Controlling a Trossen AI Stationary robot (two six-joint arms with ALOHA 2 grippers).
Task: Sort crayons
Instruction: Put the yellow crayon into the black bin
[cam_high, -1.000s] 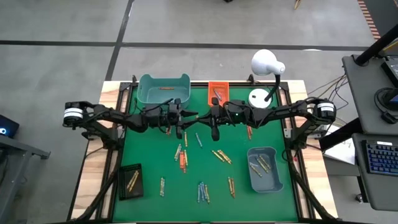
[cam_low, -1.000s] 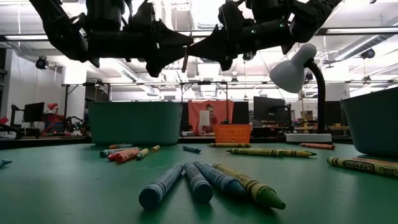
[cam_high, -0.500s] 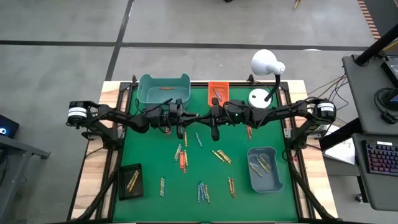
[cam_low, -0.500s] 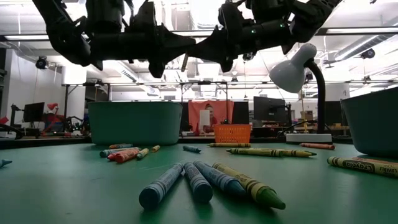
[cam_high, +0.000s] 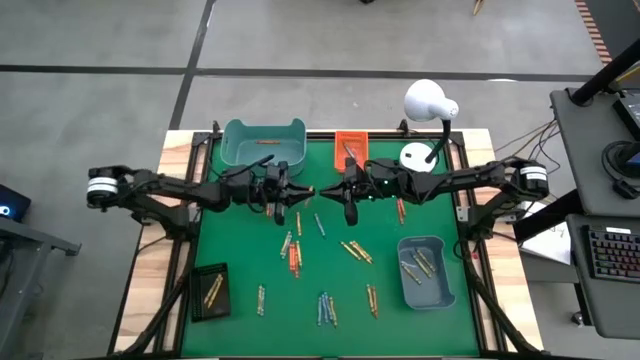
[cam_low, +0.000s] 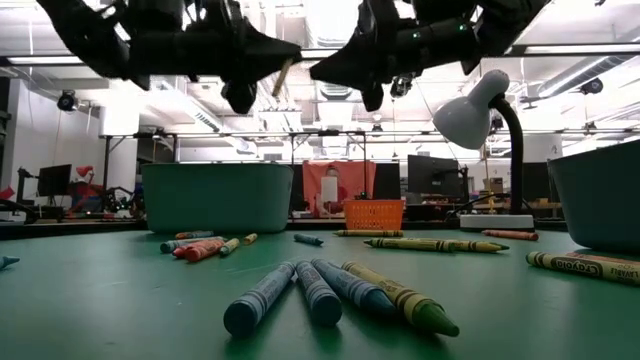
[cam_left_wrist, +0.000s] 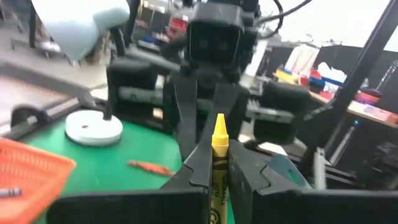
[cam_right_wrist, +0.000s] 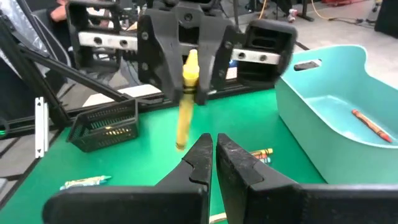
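Observation:
My left gripper (cam_high: 303, 190) hangs above the far middle of the green mat, shut on a yellow crayon (cam_left_wrist: 218, 163). The right wrist view shows that crayon (cam_right_wrist: 186, 93) in the left gripper facing it. My right gripper (cam_high: 328, 190) faces the left one a short way off, shut (cam_right_wrist: 213, 151) with nothing between its fingers. Many loose crayons lie flat on the mat: a red and pale group (cam_high: 292, 255), a blue group (cam_high: 325, 308), yellow ones (cam_high: 356, 251). My left gripper pinches the yellow crayon between its two fingers, close to the crayon's pointed end (cam_left_wrist: 219, 142), which pokes out past the fingertips. The fingers lie about level and point toward the table's right. The rest of the crayon (cam_low: 280, 77) slants down below the fingers, clear of the mat.
A teal bin (cam_high: 263, 150) with one crayon and an orange basket (cam_high: 350, 146) stand at the far edge. A black tray (cam_high: 210, 291) sits near left and a blue-grey bin (cam_high: 426, 272) near right, both holding crayons. A white lamp (cam_high: 429, 101) stands far right.
My left gripper has shut on the yellow crayon that hung between the two grippers. It has then drawn back toward the table's left and a little up, taking the crayon away from my right gripper, which has stayed shut.

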